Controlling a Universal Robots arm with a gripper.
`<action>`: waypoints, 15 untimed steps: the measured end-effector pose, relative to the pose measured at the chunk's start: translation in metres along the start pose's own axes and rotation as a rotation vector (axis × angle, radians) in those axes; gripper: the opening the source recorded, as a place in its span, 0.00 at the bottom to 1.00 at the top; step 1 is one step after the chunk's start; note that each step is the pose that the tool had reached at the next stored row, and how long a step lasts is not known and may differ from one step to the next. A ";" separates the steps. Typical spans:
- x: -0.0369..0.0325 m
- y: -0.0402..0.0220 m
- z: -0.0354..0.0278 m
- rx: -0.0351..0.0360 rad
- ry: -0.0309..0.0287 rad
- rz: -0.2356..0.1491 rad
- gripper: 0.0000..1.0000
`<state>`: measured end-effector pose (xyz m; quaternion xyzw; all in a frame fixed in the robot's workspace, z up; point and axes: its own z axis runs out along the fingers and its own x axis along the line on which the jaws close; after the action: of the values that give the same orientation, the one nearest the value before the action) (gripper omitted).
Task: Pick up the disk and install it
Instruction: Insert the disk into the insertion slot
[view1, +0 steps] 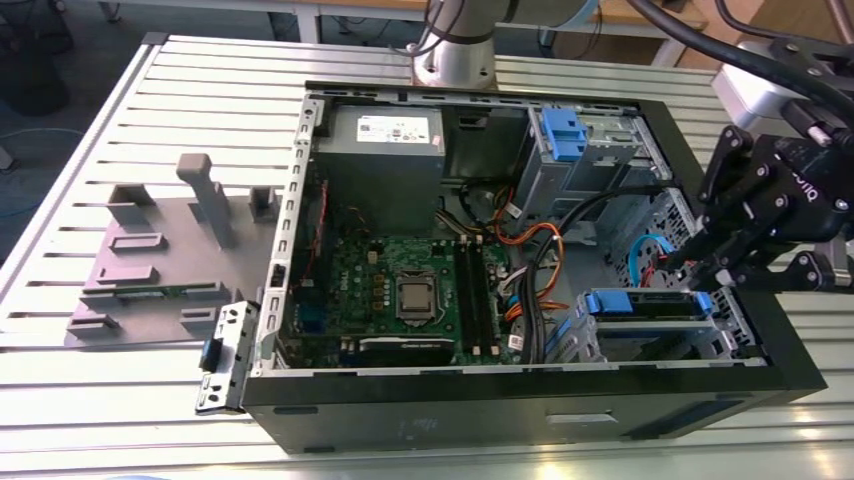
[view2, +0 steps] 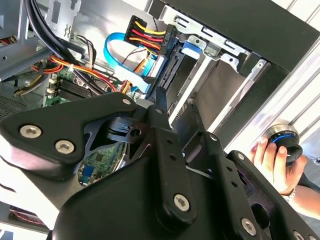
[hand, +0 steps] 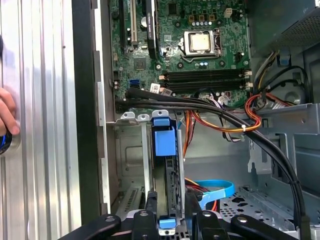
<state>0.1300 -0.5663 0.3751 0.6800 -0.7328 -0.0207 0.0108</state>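
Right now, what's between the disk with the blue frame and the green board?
In the first wrist view, a bundle of black cables crosses between the disk and the green board.

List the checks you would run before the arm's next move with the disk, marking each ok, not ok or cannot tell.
1. Open case: ok, inside exposed.
2. The disk in the drive bay: ok, blue carrier stands in a slot.
3. The disk fully home: cannot tell.
4. The gripper lined up with the disk: ok, at the carrier's end in the first wrist view.
5. The black cables clear of the bay: cannot tell, they pass close by.
6. The person's hand away from the gripper: ok, outside the case.
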 end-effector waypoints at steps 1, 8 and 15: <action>0.0000 -0.0004 0.0000 0.0000 0.0000 0.000 0.36; -0.0003 -0.0028 0.0002 0.0000 -0.0001 0.000 0.36; -0.0006 -0.0071 0.0011 0.0000 0.0000 0.000 0.36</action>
<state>0.1370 -0.5663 0.3737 0.6800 -0.7328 -0.0207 0.0108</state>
